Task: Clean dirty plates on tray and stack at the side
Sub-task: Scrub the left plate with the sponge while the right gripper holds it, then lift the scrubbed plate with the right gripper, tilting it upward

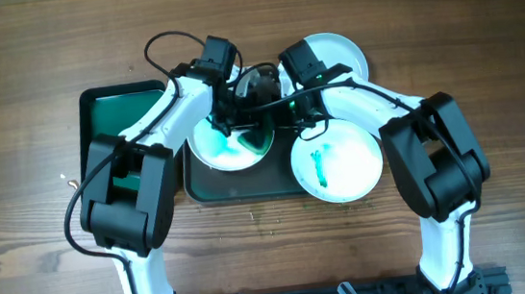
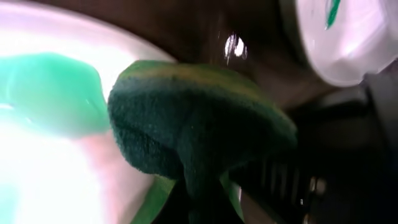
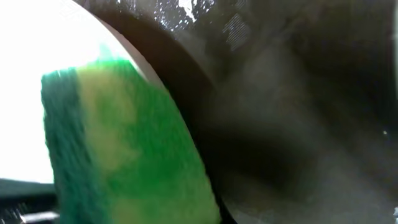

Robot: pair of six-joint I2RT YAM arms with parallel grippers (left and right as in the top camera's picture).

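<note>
The wooden desk (image 1: pixel 483 29) fills the overhead view. At its centre lies the dark tray (image 1: pixel 238 190), much of it covered by the two arms, which bend inward from the bottom of the frame. A smaller green tray (image 1: pixel 123 98) sits at the dark tray's left, just beside it.

The first plate (image 1: pixel 217 151) lies on the left part of the dark tray, with a broad teal smear in its middle. The second plate (image 1: pixel 351 167) lies to the lower right, its left edge at the tray's right rim, and carries a thin teal streak. The third plate (image 1: pixel 342 50) rests on the desk at the upper right, partly hidden under the right arm.

The left gripper (image 1: pixel 238 118) hangs over the first plate's upper right edge, its jaws clenched on a sponge (image 2: pixel 199 118), dark green on yellow, which sits at the smear's right border. The right gripper (image 1: pixel 283 109) is close beside it, right of centre over the tray. Its jaws are clenched, but I cannot tell whether they grip anything. In its wrist view the sponge (image 3: pixel 124 149) fills the lower left, against the white plate.
</note>
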